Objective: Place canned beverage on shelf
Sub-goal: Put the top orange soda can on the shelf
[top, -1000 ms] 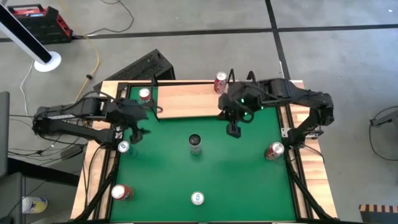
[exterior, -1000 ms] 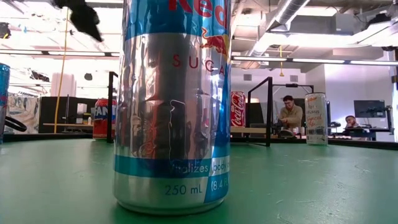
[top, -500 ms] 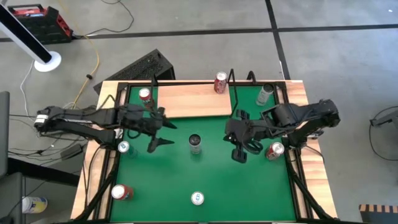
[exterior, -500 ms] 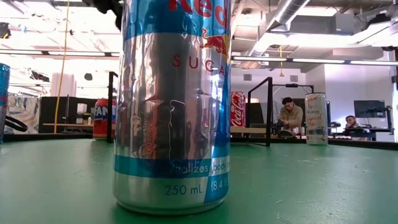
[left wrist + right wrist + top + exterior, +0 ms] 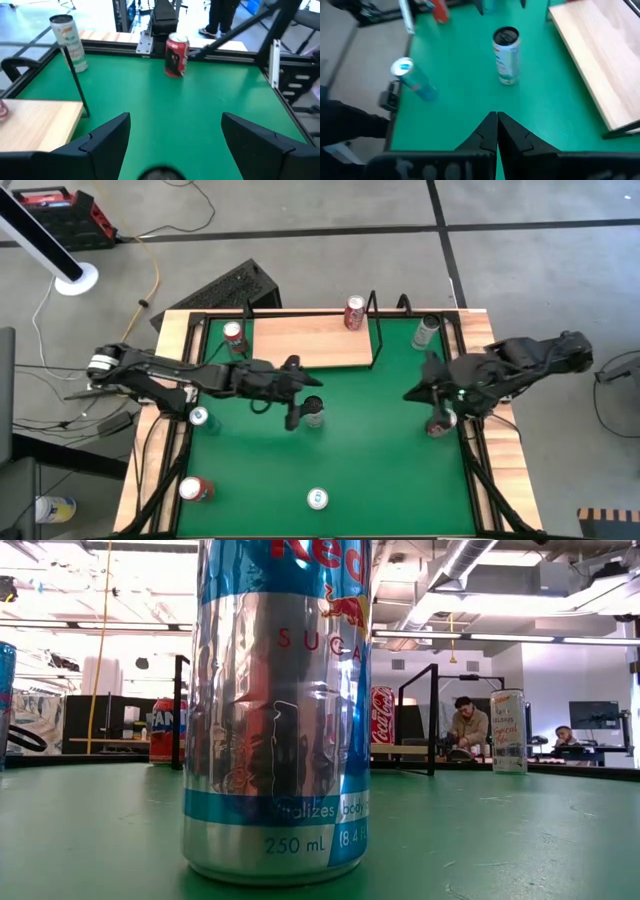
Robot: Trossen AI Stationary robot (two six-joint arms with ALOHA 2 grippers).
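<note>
Shelf [image 5: 305,343]: light wood, black wire frame

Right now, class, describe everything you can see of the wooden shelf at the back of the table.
The shelf is a flat rectangular board of pale, grained wood. It lies level at the far edge of the green mat, about midway across. Thin black wire uprights rise at its left and right ends. One red can stands upright at its far right corner, and the rest of the board is bare. Nothing else touches it.
</note>
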